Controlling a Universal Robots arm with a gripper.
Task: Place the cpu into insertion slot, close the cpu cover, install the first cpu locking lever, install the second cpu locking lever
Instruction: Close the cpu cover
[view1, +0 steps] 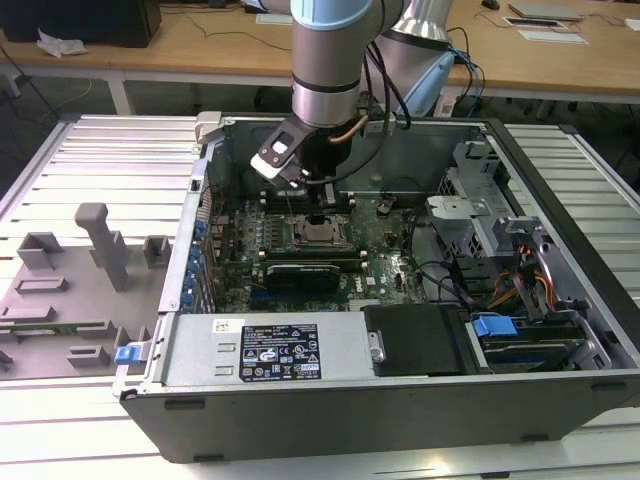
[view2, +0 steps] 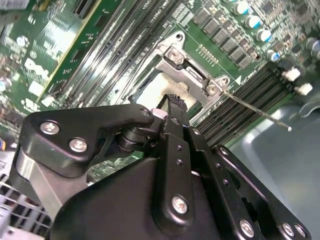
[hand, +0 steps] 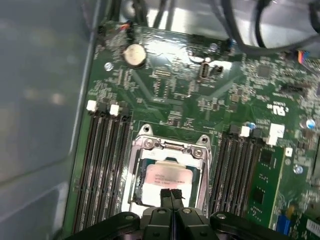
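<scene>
Lying in the insertion slot (hand: 136, 172), cpu (hand: 167, 176) — jaws closed together, over its edge.

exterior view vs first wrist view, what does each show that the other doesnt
Exterior view: the arm, the whole case, a grey fixture beside it. First wrist view: frame screws, shut jaws at the edge of the cpu. Both: the socket, with memory slots flanking it.

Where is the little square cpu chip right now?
In the first wrist view the cpu sits in the insertion slot, between two banks of long black memory slots, with the gripper right at its edge.
</scene>
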